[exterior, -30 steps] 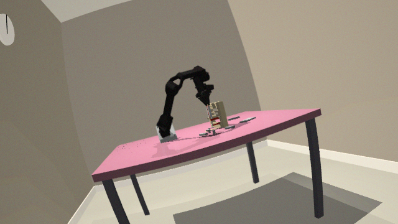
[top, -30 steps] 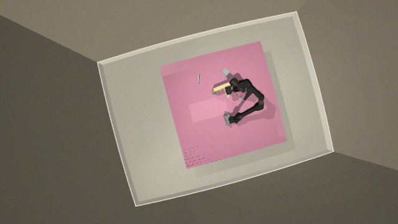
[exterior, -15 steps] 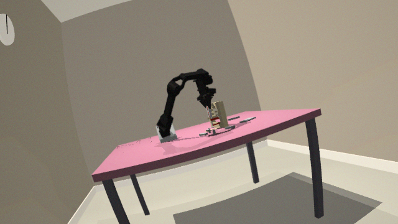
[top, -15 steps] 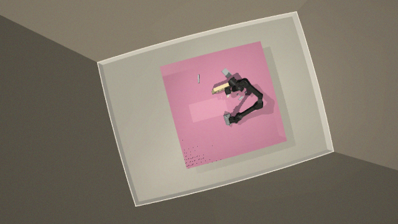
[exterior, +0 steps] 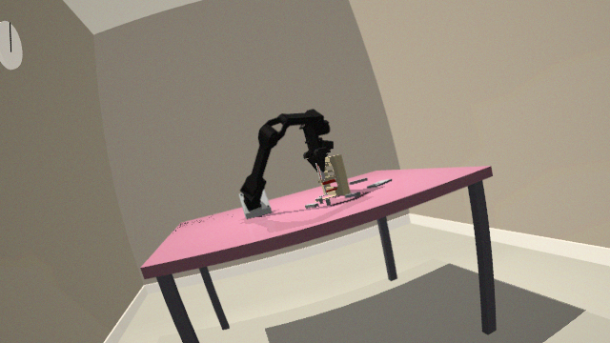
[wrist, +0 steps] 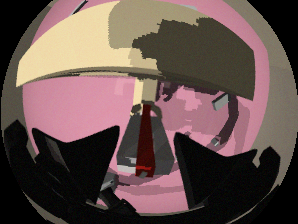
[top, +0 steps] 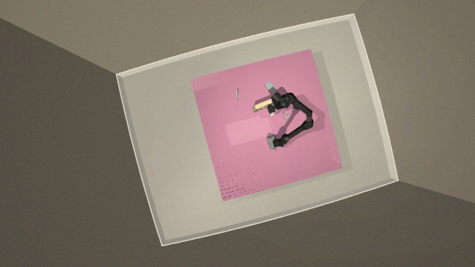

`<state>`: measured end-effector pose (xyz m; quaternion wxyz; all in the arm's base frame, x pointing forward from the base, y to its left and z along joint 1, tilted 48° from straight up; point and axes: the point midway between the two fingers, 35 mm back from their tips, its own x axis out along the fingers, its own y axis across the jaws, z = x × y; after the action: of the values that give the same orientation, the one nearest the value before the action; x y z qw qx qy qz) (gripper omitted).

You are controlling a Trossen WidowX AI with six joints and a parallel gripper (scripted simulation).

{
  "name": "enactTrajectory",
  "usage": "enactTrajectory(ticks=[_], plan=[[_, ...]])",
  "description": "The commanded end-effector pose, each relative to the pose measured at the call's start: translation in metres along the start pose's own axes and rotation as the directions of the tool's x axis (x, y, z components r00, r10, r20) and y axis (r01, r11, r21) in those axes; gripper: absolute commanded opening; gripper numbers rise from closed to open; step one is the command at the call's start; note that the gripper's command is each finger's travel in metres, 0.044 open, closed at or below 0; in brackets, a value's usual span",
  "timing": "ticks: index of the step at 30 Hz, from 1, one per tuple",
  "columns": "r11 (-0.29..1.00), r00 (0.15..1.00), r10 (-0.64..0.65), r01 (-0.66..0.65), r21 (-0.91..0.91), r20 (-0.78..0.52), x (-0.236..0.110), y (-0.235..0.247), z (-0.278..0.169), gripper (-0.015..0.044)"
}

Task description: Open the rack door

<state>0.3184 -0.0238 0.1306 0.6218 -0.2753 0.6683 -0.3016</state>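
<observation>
The cream rack stands upright on the pink table. Its top crosses the upper wrist view. A dark red upright strip with grey faces, apparently the handle, stands in front of it at the middle of the wrist view. My gripper is open and points down at the rack's front, with one finger on each side of the strip and gaps at both sides. The arm hides part of the rack in the top view. The door's angle cannot be told.
A grey flat block lies behind the rack. A thin grey bar lies farther off. Small grey pieces lie near the rack's front right. The arm's grey base is on the table.
</observation>
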Motion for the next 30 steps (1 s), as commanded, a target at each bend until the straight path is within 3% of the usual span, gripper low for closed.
enactTrajectory(ticks=[1, 4, 21, 26, 30], plan=[[1.000, 1.000, 0.003, -0.003, -0.009, -0.007, 0.0022, 0.0020, -0.0007, 0.0207], [1.000, 1.000, 0.003, -0.003, -0.009, -0.007, 0.0022, 0.0020, -0.0007, 0.0128], [1.000, 1.000, 0.003, -0.003, -0.009, -0.007, 0.0022, 0.0020, -0.0007, 0.0015], [1.000, 1.000, 0.003, -0.003, 0.023, -0.007, 0.0022, 0.0020, -0.0007, 0.0014], [0.978, 1.000, 0.003, -0.002, 0.210, -0.007, 0.0022, 0.0020, -0.0007, 0.0014]])
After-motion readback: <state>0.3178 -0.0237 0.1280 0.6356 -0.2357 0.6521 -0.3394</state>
